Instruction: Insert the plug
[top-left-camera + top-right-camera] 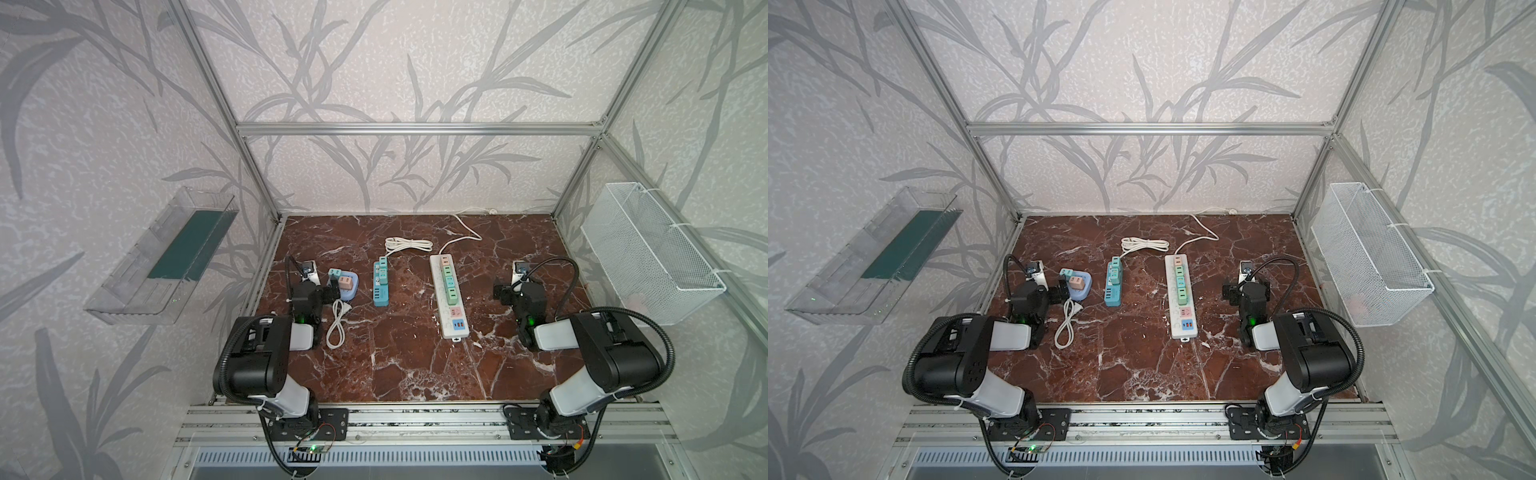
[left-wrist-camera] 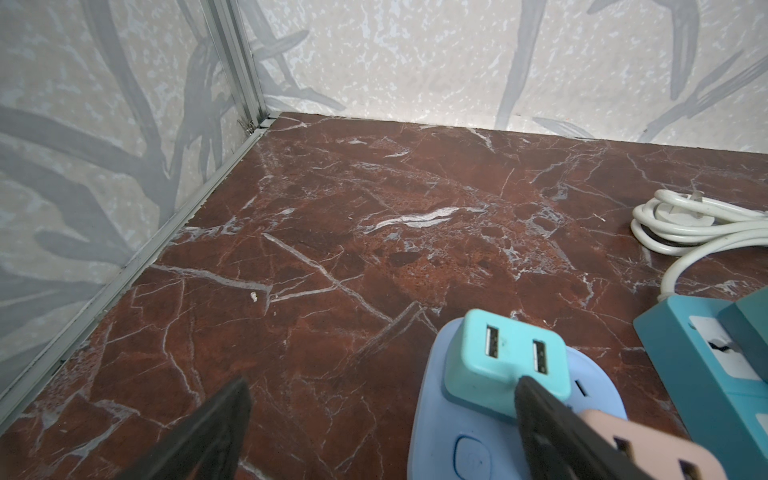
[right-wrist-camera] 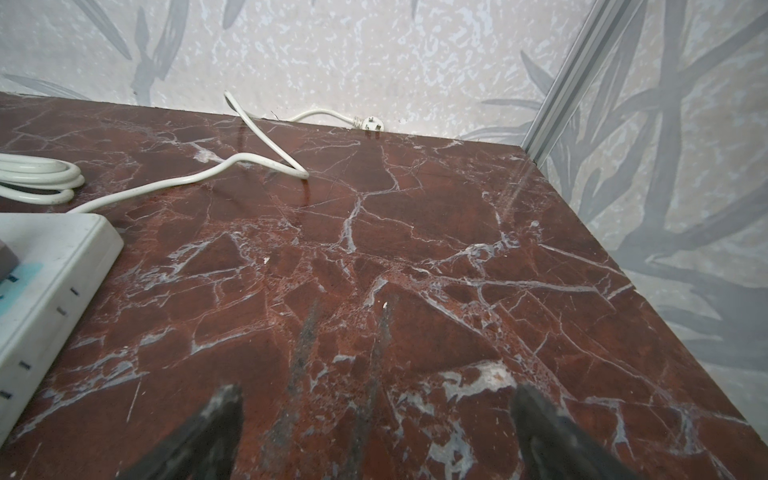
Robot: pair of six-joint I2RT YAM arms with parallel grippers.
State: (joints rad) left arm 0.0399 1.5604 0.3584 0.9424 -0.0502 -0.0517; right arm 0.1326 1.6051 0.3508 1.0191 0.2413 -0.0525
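Judging by how things are lying, the task is sitting at its opening step, with nothing being held. At far left a clear tray [image 1: 166, 257] is hanging on the wall, outside the work area. The left gripper [image 2: 384, 395] is hovering low over the table [image 1: 415, 365], jaws spread wide and empty. In the left wrist view one finger is overlapping the teal adapter [image 2: 505, 357] and the pink adapter [image 2: 648, 444] standing on the blue socket base [image 1: 349, 294]; I cannot tell whether it is touching them. The plug [image 1: 347, 308] I am taking as the task's own is lying loose at the end of a looped white cord [image 1: 336, 332], just beside the base's near edge and near that gripper. The next move is calling for the left gripper to come down over that plug and close across its body, leaving the prongs free. Rightward, the teal strip [image 1: 381, 297] and the white strip [image 1: 455, 328] are offering sockets, and the white strip's near end is looking free of adapters. Bare table between the strips and toward the near edge is giving open room, while the left wall frame is crowding the left arm. The right gripper [image 3: 378, 395] is hovering released and empty over bare marble, apart from the white strip, with the wire basket [image 1: 652, 249] hanging on the wall beyond.
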